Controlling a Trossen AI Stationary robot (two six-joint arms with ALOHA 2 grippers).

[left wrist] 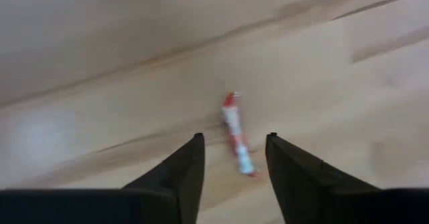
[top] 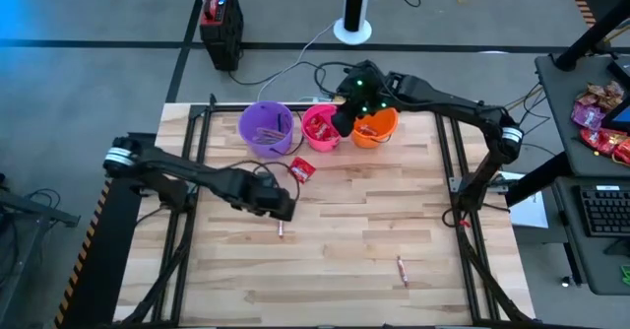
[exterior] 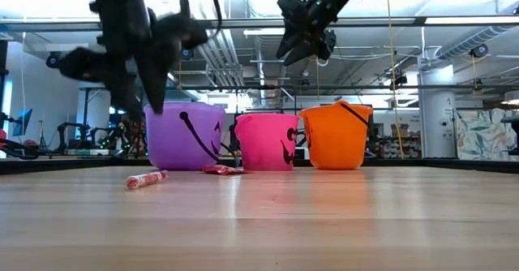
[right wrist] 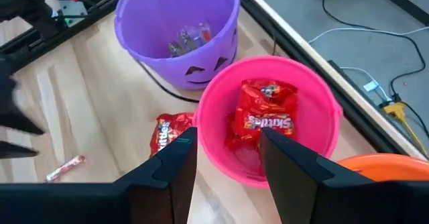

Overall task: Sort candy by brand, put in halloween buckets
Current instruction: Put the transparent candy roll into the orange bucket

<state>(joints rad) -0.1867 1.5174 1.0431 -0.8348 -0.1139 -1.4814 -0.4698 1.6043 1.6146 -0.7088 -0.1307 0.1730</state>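
High view, reading left to right: the left gripper point(top: 279, 209) hangs over the wood table point(top: 374, 260) with its jaws apart and nothing between them, right above a pink-white candy stick point(top: 281, 230). The left wrist view shows that stick point(left wrist: 237, 134) lying in line with the gap between the 2 fingers point(left wrist: 181, 177), not yet touched.

Next along is a red packet point(top: 301, 168) lying loose on the boards just in front of the purple bucket point(top: 266, 128). The pink bucket point(top: 321, 127) sits beside that and the orange bucket point(top: 374, 127) beside the pink one, 3 in a row along the far edge. The right gripper point(top: 346, 112) hovers over the pink bucket, jaws open and empty. The right wrist view shows red packets point(right wrist: 265, 117) already lying down in the pink bucket point(right wrist: 322, 110). 1 more stick point(top: 402, 269) lies well apart toward the near right of the table.

Looks like the step in hand is the left arm picking up its stick. To do it well, the arm probably wants to drop straight down, keep the stick centred across the gap, and close on its middle so the stick doesn't pivot or skid on the smooth wood.

Surface is pale planks in a black frame. Past the table there's grey floor, cables, a white pole base and a side desk holding a heap of red wrappers point(top: 600, 122).
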